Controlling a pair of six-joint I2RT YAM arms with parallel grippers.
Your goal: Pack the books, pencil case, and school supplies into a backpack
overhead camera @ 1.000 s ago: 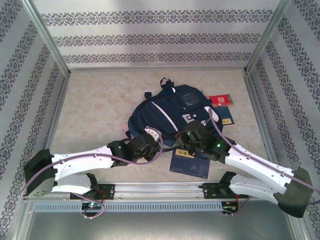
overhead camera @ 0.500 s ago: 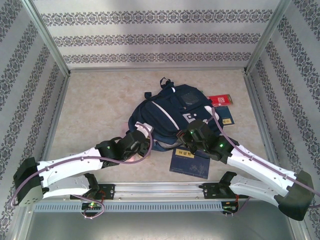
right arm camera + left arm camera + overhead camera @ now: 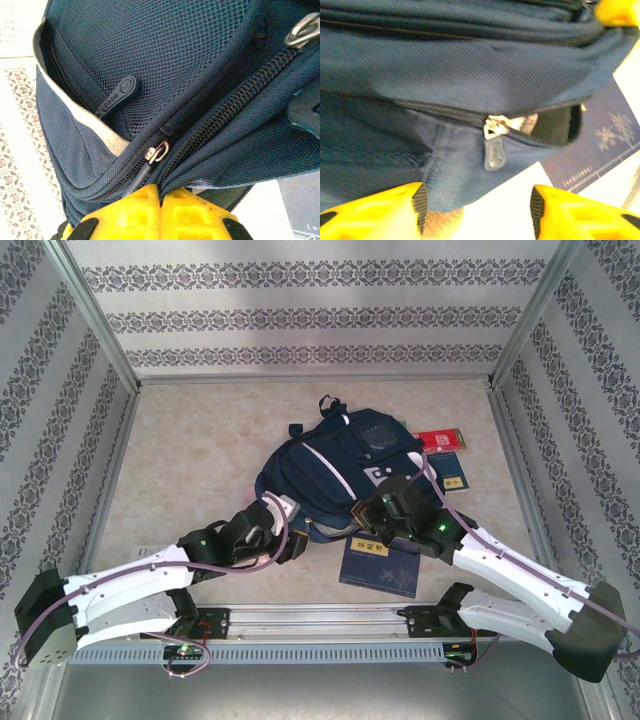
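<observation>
Overhead view: bright, even, diffuse light, with only faint shadows. My left wrist view was blurred, the backpack (image 3: 470, 75) fabric smeared and the table (image 3: 505, 202) washed out white; my right wrist view was sharp.

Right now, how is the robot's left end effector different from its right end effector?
The left end effector is open, with a wide gap between its fingers; the right end effector is shut, fingers pressed together. The left holds nothing, facing a zipper pull on the backpack; the right pinches the backpack's fabric beside a zipper. Both have yellow fingers and sit at the backpack's near edge.
</observation>
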